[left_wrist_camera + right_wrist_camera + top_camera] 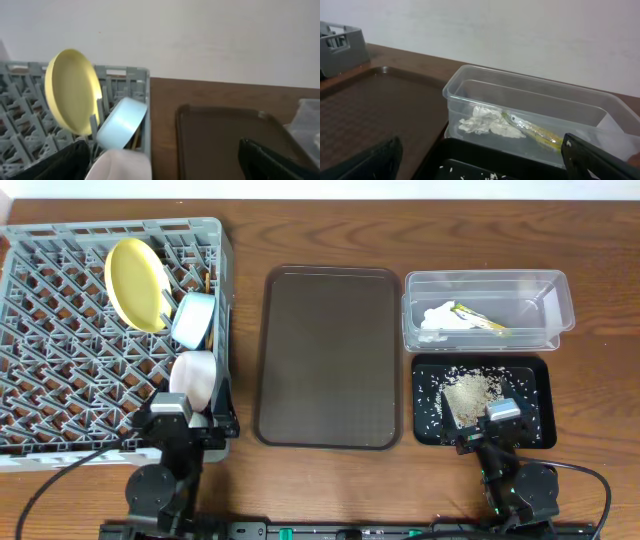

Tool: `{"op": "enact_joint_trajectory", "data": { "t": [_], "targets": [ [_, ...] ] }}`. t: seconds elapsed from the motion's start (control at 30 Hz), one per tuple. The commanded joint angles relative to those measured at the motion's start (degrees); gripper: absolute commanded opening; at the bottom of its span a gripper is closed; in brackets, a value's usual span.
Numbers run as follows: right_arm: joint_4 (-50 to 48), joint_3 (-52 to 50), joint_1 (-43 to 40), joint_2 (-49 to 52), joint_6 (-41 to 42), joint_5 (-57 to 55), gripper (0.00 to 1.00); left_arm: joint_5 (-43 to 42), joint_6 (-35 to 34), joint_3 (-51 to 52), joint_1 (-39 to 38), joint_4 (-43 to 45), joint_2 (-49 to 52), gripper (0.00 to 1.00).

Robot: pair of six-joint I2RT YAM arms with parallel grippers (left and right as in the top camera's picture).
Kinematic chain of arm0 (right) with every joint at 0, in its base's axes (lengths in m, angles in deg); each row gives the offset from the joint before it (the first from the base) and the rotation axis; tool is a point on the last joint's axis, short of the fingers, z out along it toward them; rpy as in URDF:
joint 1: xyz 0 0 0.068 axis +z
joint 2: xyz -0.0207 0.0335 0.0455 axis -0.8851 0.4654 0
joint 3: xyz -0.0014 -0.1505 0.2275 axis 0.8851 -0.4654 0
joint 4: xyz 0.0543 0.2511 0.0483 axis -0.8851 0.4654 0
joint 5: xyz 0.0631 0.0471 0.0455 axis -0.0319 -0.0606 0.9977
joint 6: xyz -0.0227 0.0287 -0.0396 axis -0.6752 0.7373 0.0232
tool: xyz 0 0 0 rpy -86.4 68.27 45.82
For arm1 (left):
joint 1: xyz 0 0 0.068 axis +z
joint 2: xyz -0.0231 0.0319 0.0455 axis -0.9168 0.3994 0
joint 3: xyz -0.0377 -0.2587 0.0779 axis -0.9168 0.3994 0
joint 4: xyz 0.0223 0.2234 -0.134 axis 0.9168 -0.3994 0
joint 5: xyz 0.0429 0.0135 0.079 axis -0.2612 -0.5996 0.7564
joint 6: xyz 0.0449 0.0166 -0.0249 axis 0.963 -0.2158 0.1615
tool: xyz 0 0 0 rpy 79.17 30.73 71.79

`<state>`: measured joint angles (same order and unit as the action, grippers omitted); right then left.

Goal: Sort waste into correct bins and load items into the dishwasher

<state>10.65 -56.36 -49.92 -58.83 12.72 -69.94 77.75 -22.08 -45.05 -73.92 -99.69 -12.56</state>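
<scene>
The grey dish rack (pixel 60 330) holds the yellow plate (pixel 135 283), the light-blue bowl (pixel 192 320) and the white bowl (pixel 195 375), all on edge along its right side; chopsticks (pixel 208 280) show behind the blue bowl. The clear tub (pixel 487 308) holds white tissue (pixel 440 318) and the yellow-green wrapper (pixel 480 320). The black tray (pixel 482 402) holds rice crumbs (pixel 470 392). My left gripper (pixel 162 162) is open and empty at the rack's near right corner. My right gripper (pixel 480 162) is open and empty over the black tray's near edge.
A brown serving tray (pixel 328 355) lies between the rack and the bins. The bins stand at the right, tub behind black tray. A pale wall backs the wooden table.
</scene>
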Motion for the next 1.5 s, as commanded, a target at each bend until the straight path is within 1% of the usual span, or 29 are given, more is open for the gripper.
{"op": "enact_joint_trajectory", "data": {
  "t": [0.0, 0.17, 0.37, 0.7, 0.97, 1.47],
  "targets": [
    [0.13, -0.15, -0.15, -0.28, -0.59, 0.24, 0.99, -0.15, -0.55, 3.26, 0.44, 0.72, -2.32, 0.95],
    [0.13, -0.15, -0.15, -0.28, -0.59, 0.24, 0.99, -0.11, -0.52, 9.38, 0.44, 5.31, -4.48, 0.95],
    [0.13, -0.15, -0.15, -0.28, -0.59, 0.24, 0.99, -0.13, -0.52, 15.74, 0.44, 13.29, -4.52, 0.95],
    [0.13, -0.15, -0.15, -0.28, -0.59, 0.24, 0.99, -0.13, -0.52, 16.13, 0.44, 12.33, -4.52, 0.95],
    [0.13, -0.15, -0.15, -0.28, -0.59, 0.24, 0.99, -0.13, -0.5, 16.15, 0.44, 9.01, -4.5, 0.95],
    [0.13, -0.15, -0.15, -0.28, -0.59, 0.24, 0.99, -0.13, -0.5, 16.13, 0.44, 9.01, -4.37, 0.96]
  ]
}}
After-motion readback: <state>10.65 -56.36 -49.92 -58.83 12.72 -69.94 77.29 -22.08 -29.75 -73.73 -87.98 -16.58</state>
